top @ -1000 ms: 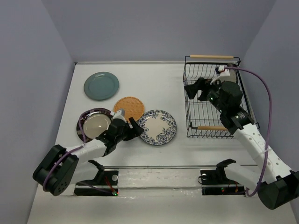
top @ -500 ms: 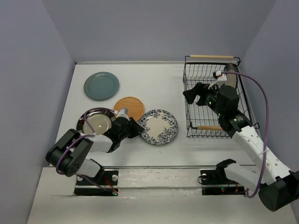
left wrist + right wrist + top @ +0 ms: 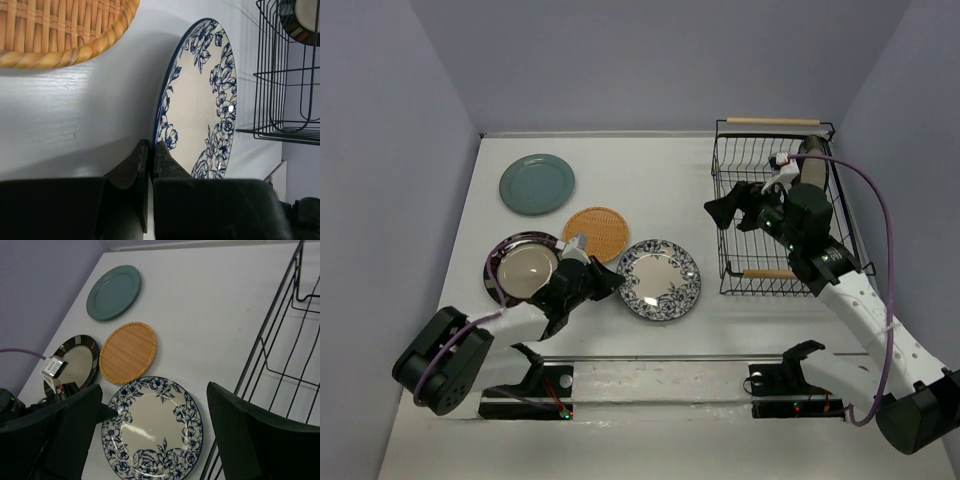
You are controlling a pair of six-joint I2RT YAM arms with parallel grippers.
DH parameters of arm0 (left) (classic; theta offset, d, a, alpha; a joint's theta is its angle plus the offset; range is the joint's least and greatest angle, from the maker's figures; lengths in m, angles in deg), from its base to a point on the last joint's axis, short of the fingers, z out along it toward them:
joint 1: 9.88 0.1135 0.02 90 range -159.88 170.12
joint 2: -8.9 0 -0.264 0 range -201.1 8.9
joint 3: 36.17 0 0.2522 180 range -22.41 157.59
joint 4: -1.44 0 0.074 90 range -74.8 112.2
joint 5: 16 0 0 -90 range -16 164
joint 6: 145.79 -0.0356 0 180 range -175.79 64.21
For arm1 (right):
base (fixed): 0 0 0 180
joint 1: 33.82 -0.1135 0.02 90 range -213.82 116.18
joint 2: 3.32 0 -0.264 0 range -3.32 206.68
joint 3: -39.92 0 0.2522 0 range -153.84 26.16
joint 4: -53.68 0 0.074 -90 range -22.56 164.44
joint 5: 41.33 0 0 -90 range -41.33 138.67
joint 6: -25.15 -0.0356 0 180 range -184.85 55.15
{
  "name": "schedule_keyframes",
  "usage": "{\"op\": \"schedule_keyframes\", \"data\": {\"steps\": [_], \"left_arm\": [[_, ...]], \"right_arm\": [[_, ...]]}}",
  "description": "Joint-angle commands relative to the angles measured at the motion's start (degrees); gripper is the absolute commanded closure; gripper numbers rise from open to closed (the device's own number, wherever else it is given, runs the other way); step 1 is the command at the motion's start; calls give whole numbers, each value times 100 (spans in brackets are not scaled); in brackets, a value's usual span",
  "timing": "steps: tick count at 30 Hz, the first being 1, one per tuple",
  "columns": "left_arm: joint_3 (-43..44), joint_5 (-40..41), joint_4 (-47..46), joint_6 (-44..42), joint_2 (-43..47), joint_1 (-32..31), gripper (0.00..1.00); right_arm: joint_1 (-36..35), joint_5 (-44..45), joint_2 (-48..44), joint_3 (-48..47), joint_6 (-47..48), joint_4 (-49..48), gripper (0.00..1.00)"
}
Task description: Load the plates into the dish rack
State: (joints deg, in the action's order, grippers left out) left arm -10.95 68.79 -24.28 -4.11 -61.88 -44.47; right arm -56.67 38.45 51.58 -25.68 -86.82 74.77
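Now my left gripper (image 3: 151, 150) is clenched on the blue floral plate (image 3: 200, 110), pinching the rim on the side facing away from the dish rack (image 3: 775, 272). The plate sits just left of the rack. My right gripper (image 3: 730, 208) hangs spread wide at the rack's left wall. Farther left of the rack lie the woven orange plate (image 3: 596, 231), a dark striped-rimmed plate (image 3: 520, 268) and the teal plate (image 3: 537, 184). Another striped-rimmed plate (image 3: 812, 165) stands upright inside the rack's far right corner.

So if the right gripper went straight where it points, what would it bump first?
Probably the blue floral plate, which shows between the fingers of the right gripper, though depth is unclear.
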Motion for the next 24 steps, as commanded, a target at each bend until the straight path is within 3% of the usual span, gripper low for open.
{"op": "schedule_keyframes", "data": {"steps": [1,4,12,24], "left_arm": [[250,-15,229,0,1457,-48,94],[602,152,1106,-193,2319,-48,94],[1762,380,2207,-702,3097,22,94],[2308,232,2349,-800,3615,40,94]], "right_arm": [[-105,-1025,196,-590,369,294,9],[-298,-1263,460,-775,545,462,8],[-579,-1158,759,-881,783,567,7],[-686,-1227,1146,-907,888,726,7]]}}
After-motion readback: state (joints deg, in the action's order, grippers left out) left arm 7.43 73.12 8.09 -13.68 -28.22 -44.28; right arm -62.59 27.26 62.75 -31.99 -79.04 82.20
